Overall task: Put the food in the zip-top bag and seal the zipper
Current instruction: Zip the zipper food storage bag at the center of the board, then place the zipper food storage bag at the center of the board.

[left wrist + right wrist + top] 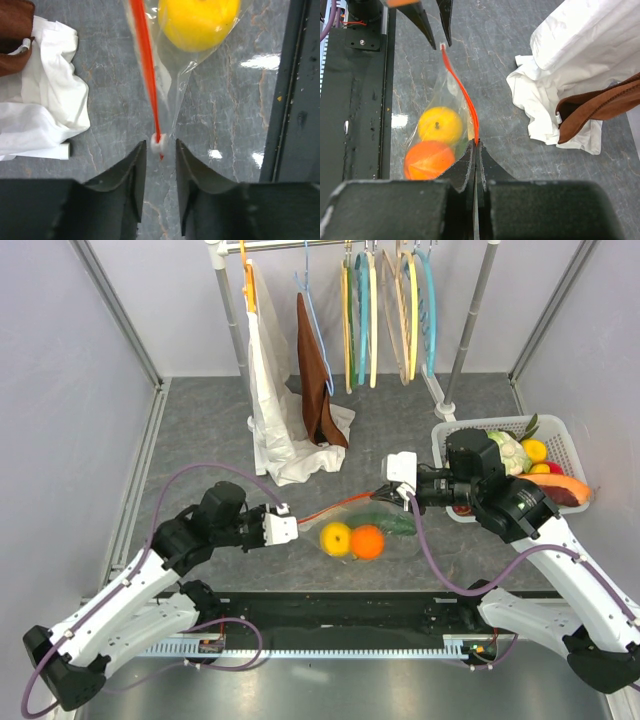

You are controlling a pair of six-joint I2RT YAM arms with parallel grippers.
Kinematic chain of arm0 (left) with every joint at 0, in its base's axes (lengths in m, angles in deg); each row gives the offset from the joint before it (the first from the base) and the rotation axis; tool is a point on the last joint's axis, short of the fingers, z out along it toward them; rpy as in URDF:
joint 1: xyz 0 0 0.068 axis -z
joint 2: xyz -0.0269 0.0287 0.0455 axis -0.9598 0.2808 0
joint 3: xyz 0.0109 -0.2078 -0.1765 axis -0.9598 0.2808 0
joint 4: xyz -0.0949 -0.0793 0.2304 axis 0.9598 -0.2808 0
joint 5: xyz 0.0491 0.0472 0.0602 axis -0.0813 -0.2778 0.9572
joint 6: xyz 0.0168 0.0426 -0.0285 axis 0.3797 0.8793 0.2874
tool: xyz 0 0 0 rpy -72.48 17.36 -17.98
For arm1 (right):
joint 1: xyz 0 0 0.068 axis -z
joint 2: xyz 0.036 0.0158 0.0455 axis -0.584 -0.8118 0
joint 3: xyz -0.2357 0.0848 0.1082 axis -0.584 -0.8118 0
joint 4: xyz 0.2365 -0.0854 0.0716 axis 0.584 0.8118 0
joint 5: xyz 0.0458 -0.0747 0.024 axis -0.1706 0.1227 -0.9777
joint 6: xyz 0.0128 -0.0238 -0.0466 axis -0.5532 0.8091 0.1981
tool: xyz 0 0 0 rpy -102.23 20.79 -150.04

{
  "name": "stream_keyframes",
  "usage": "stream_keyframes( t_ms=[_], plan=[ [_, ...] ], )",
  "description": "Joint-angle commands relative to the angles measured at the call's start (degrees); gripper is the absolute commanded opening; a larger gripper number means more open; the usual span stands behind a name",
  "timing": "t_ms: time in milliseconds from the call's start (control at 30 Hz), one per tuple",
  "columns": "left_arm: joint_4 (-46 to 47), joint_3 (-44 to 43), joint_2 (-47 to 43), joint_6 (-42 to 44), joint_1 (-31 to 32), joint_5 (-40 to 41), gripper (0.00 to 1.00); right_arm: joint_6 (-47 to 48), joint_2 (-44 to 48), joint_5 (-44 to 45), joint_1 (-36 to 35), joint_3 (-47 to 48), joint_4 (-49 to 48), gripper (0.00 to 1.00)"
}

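The clear zip-top bag (pixel 405 540) hangs above the grey table between both arms. Inside it sit a yellow fruit (pixel 336 538), an orange (pixel 367 541) and a dark green cucumber (pixel 385 523). The orange-red zipper (pixel 335 507) curves along the bag's far edge. My right gripper (pixel 476 144) is shut on the zipper's right end. My left gripper (pixel 160 145) stands slightly open at the left end, and the white slider (pixel 159 143) sits just ahead of its fingertips, touching neither. The right wrist view shows the yellow fruit (pixel 439 125) and the orange (pixel 429 159) through the plastic.
A white cloth (pixel 285 430) and a brown cloth (pixel 318 380) hang from the rack behind the bag, beside coloured hangers (pixel 385 315). A white slatted basket (pixel 560 435) of toy food stands at the right. A dark rail (pixel 330 615) runs along the near edge.
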Motion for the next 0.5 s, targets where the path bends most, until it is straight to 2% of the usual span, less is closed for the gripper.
stream_keyframes(
  t_ms=[0, 67, 167, 333, 467],
  plan=[
    [-3.89, -6.74, -0.8, -2.12, -0.72, -6.21, 0.44, -0.54, 0.86, -1.94, 0.24, 2.22, -2.74, 0.0],
    [-1.79, -11.13, 1.82, -4.41, -0.72, -7.89, 0.51, -0.55, 0.34, -2.21, 0.15, 2.31, -2.91, 0.0],
    [-0.03, -16.85, 5.26, -7.4, -0.63, -11.22, 0.68, -0.81, 0.07, -2.56, 0.15, 2.4, -3.09, 0.0],
    [2.96, -20.2, 10.62, -9.87, 0.77, -14.05, 0.71, -1.6, -0.63, -2.12, 0.23, 2.83, -3.44, 0.0],
    [3.67, -19.76, 10.72, -9.96, 1.65, -19.67, 0.73, -1.78, -0.63, -1.77, 0.15, 3.19, -3.44, 0.0]
  ],
)
